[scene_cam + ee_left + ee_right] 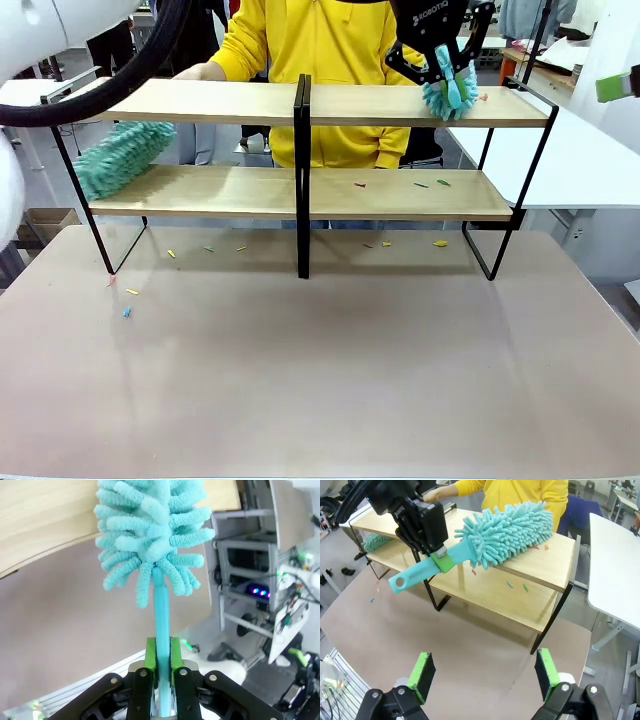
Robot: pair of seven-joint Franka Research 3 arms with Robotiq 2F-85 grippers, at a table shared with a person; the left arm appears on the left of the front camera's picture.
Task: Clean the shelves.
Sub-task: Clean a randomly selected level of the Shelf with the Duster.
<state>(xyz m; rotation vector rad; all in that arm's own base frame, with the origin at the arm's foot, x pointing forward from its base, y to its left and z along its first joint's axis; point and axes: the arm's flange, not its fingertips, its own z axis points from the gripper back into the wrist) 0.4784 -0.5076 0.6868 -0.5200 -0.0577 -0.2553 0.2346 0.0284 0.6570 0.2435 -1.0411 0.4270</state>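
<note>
Scraps (127,311) of coloured litter dot the tabletop (320,380) near the front feet of the shelves (230,190). The shelves stand across the tabletop's far half, two units side by side. More scraps lie on the lower right board, and a couple lie on the top right board.

The right gripper (482,672) hangs off to the right of the shelves, its fingers spread wide and empty. The left gripper (440,68) reaches across the middle to the top right board and is clamped on the handle of a teal duster (452,92). In the left wrist view its green pads press on either side of the stem. The fluffy head rests on the board near its right end.

A second duster (120,158) lies on the left end of the lower board, its head sticking out past the frame. Behind the shelves stands a person (330,60) in yellow, with one hand (200,72) at the far edge of the top left board.
</note>
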